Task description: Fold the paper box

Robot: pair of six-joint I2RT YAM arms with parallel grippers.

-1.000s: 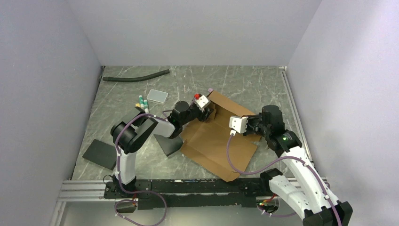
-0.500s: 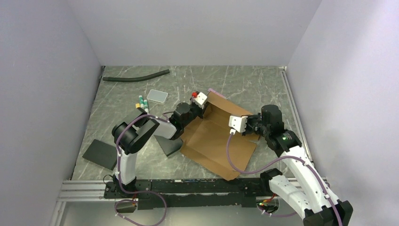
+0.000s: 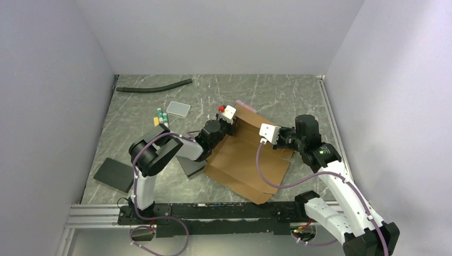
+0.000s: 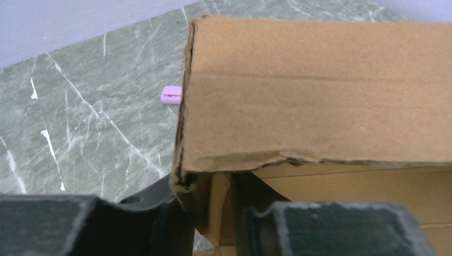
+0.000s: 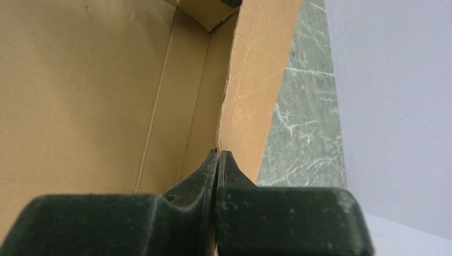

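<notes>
At the centre of the table [image 3: 149,101], the box [image 3: 242,160] is shown partly folded: far and right walls are raised, while the near panels are left flat. Its far corner sits loosely between the open left gripper [image 4: 213,224] jaws, while its right wall is pinched by the right gripper [image 5: 217,165] jaws. The contact points are obscured in the overhead view.

The paper box [image 4: 320,96] is matt brown cardboard, fibrous, with ragged edges at its creases. Beneath it the worktop [image 4: 80,106] looks like smooth grey-green marble veined white. The right fingers [image 5: 288,224] are matt black, finely grainy, with pale scuffed edges.
</notes>
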